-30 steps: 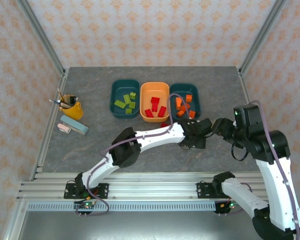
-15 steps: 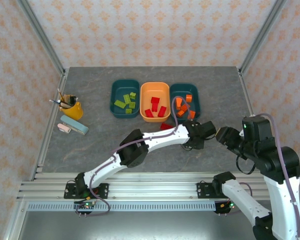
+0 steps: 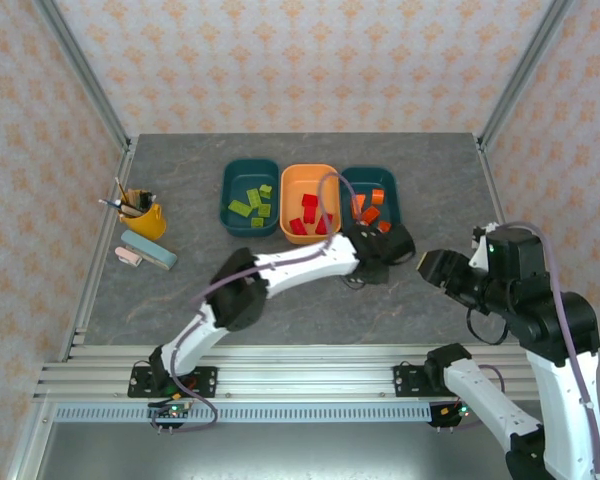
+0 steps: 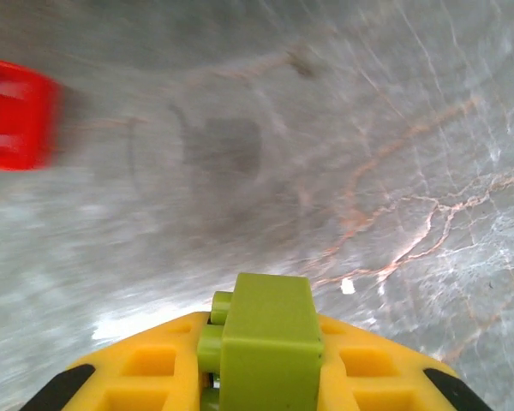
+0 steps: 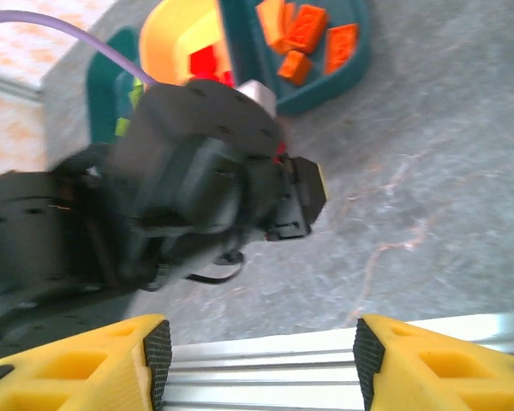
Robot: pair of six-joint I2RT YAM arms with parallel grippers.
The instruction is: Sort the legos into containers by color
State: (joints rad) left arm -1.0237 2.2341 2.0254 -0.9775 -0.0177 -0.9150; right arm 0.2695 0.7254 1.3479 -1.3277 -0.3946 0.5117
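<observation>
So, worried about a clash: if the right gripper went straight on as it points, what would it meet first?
Most likely the left arm's wrist, right ahead of the right gripper; how far off is unclear.

Three trays stand in a row at the back of the worktop (image 3: pixel 180 300): left tray (image 3: pixel 250 166), middle tray (image 3: pixel 310 170) and right tray (image 3: pixel 393 205), with bricks (image 3: pixel 250 207) lying in each. Well to their left stands a pencil cup (image 3: pixel 145 220), with the erasers (image 3: pixel 148 251) just before it. Before the right tray, the left end effector (image 3: pixel 366 265) grips one brick (image 4: pixel 265 342). Another brick (image 4: pixel 13 113) seems to lie on the worktop beyond. The right end effector (image 3: pixel 435 268) hangs further right, apart.
</observation>
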